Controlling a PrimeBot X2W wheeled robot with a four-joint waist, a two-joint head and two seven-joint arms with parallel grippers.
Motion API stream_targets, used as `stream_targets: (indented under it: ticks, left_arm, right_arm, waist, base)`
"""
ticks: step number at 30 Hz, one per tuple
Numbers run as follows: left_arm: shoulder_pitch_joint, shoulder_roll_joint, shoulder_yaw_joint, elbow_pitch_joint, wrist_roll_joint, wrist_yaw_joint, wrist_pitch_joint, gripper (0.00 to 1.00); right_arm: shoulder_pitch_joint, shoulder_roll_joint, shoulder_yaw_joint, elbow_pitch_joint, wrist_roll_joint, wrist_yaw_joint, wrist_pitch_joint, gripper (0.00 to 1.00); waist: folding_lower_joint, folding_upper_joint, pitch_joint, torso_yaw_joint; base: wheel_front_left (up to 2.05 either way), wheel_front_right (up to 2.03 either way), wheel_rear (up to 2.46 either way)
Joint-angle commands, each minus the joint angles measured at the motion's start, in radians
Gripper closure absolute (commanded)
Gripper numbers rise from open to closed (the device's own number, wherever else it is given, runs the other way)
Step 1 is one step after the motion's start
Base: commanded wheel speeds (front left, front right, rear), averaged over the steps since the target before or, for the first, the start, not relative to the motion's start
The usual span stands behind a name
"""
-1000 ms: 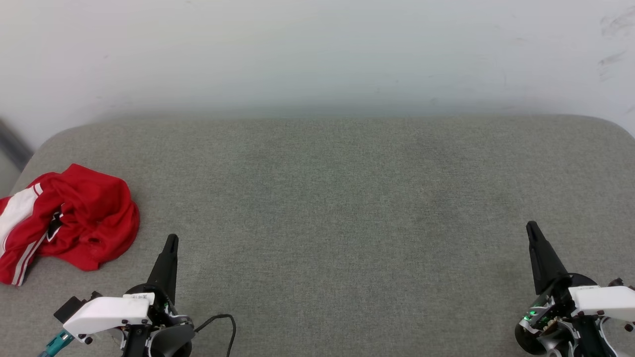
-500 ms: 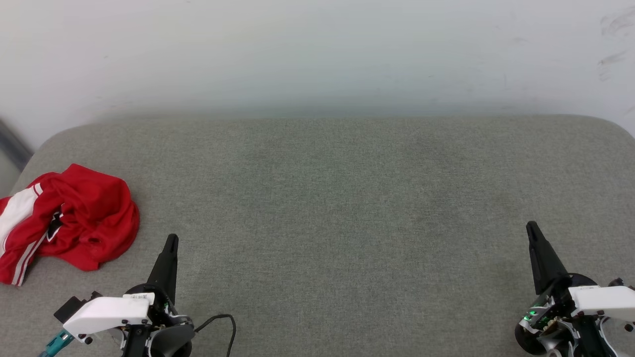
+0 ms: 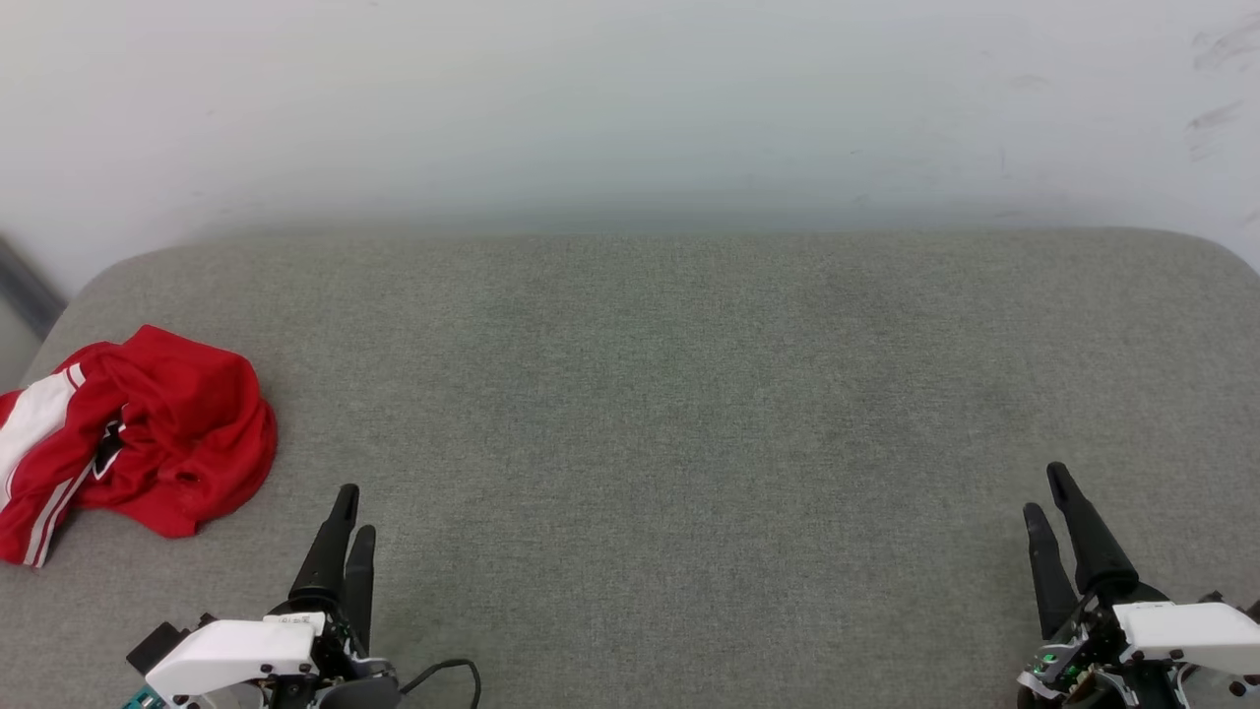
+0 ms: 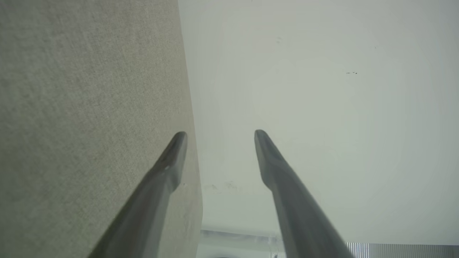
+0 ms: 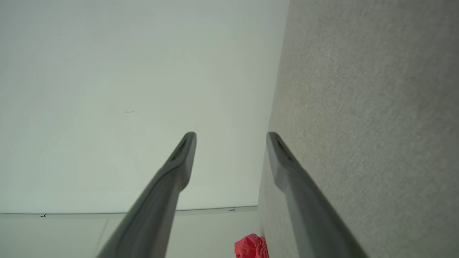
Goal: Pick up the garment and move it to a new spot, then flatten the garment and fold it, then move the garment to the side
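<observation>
At nine o'clock on the grey cushion (image 3: 640,394) lies the crumpled red jersey (image 3: 148,433), ungrasped. Left gripper (image 3: 356,510) at seven, right gripper (image 3: 1043,488) at five, both released. Pickup looks pending; left should reach toward ten.

The garment (image 3: 148,433) is red with a white panel, red-and-white stripes and a black patch. The tabletop (image 3: 650,414) is mottled grey weave. The wall (image 3: 630,98) is off-white with dark scuffs. The left gripper (image 3: 355,510) and right gripper (image 3: 1043,487) are black with white casings (image 3: 231,645).
</observation>
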Motion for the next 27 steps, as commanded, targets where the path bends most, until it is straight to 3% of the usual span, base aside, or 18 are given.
stream_targets:
  ticks: [1, 12, 27]
  left_arm:
    - [-0.024, 0.002, -0.013, -0.025, 0.008, 0.000, -0.011, 0.00]
    - [-0.031, 0.006, -0.060, -0.059, 0.140, 0.000, -0.064, 0.00]
    - [-0.050, 0.006, -0.110, -0.065, 0.462, 0.000, -0.127, 0.00]
  right_arm:
    - [-0.017, -0.001, 0.008, -0.027, -0.011, 0.000, -0.010, 0.00]
    - [-0.004, -0.016, 0.041, -0.052, -0.129, 0.000, -0.066, 0.00]
    - [-0.004, -0.004, 0.019, -0.106, -0.580, 0.000, -0.129, 0.00]
  waist:
    - [0.0000, 0.0000, 0.000, 0.000]
    - [0.0000, 0.0000, -0.001, 0.001]
    - [0.0000, 0.0000, 0.000, 0.002]
  base:
    - [0.00, 0.00, 0.00]
    - [0.00, 0.00, 0.00]
    - [0.00, 0.00, 0.00]
